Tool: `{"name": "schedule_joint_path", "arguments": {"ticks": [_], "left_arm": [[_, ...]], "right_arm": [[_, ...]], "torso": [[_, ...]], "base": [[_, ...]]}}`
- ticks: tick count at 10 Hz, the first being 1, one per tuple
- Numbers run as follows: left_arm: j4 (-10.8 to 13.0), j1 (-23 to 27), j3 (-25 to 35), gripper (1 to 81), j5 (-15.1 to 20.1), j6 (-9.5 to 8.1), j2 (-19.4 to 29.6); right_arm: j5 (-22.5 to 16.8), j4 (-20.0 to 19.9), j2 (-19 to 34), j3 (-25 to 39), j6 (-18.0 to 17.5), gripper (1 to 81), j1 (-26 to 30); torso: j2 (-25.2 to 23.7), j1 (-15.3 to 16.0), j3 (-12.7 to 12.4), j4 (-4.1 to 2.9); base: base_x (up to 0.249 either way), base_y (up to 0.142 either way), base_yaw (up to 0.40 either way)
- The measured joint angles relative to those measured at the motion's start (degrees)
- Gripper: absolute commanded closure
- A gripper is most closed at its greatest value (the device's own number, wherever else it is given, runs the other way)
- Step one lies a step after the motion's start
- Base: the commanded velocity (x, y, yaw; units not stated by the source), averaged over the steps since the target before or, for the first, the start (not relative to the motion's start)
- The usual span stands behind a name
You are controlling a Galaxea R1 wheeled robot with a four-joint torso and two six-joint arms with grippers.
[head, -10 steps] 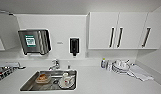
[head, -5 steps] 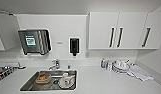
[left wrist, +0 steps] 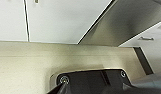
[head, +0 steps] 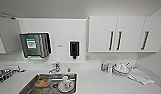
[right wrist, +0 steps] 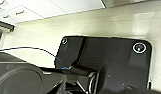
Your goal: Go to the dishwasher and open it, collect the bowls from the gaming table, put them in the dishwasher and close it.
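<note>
The head view has shifted slightly: sink holds dishes, white cabinets overhead.

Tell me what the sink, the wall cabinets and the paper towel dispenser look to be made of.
Sink: likely stainless steel, a grey basin with a metallic sheen. Wall cabinets: smooth matte white fronts, perhaps laminate or painted board, with dark bar handles. Paper towel dispenser: brushed-looking metal casing, grey with vertical reflections.

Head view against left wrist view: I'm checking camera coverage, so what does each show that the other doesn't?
Head view alone: the sink holding dishes, the faucet, a wall dispenser, upper cabinets and stacked dishes on the counter. Left wrist view alone: pale floor and a slanted steel panel. Shared: white cabinet fronts.
</note>
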State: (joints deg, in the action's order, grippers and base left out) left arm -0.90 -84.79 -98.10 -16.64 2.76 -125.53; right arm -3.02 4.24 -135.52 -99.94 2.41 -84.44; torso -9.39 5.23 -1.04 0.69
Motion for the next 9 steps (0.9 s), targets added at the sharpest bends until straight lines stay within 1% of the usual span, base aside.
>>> {"name": "schedule_joint_path", "arguments": {"ticks": [2, 3, 4, 5, 6, 7, 8, 9], "left_arm": [[0.0, 0.0, 7.7, 1.0, -3.0, -0.01, 8.5], [0.0, 0.1, 11.4, 1.0, -3.8, -0.04, 12.1], [0.0, 0.7, 15.6, 1.0, -4.4, -0.04, 14.7], [0.7, 1.7, 20.1, 1.0, -4.5, -0.06, 17.2], [1.9, 2.9, 24.7, 1.0, -4.9, -0.11, 20.4], [3.2, 4.2, 28.7, 1.0, -4.9, -0.2, 24.3], [4.5, 5.2, 32.4, 1.0, -4.8, -0.22, 28.0], [5.5, 6.5, 35.7, 1.0, -3.9, -0.23, 30.4]], "right_arm": [[-0.4, -1.4, 8.2, 5.8, -0.2, 1.0, 1.1], [-0.6, -2.0, 11.1, 8.2, -0.3, 1.0, 2.1], [-0.6, -2.6, 12.7, 10.4, -0.3, 1.0, 3.4], [-0.5, -3.1, 14.1, 13.2, -0.4, 1.0, 4.7], [-0.6, -3.4, 15.7, 15.2, -0.4, 1.0, 5.5], [-0.7, -3.8, 17.3, 16.0, -0.8, 1.0, 6.1], [-0.6, -4.2, 18.8, 16.4, -1.1, 1.0, 6.8], [-0.7, -4.4, 19.7, 17.0, -1.5, 1.0, 7.3]], "torso": [[-4.2, 2.6, 0.0, 0.0], [-6.4, 4.0, 0.0, 0.0], [-8.5, 5.4, 0.0, 0.0], [-10.7, 6.7, 0.0, 0.0], [-12.7, 8.0, 0.0, 0.0], [-14.4, 9.0, 0.6, 0.0], [-15.9, 9.9, 1.7, 0.0], [-17.7, 11.0, 3.4, 0.0]], "base": [[0.0, 0.0, 0.0], [0.0, 0.0, 0.0], [0.0, 0.0, 0.0], [0.0, 0.0, 0.0], [0.0, 0.0, 0.0], [0.0, 0.0, 0.0], [0.0, 0.0, 0.0], [0.0, 0.0, 0.0]]}}
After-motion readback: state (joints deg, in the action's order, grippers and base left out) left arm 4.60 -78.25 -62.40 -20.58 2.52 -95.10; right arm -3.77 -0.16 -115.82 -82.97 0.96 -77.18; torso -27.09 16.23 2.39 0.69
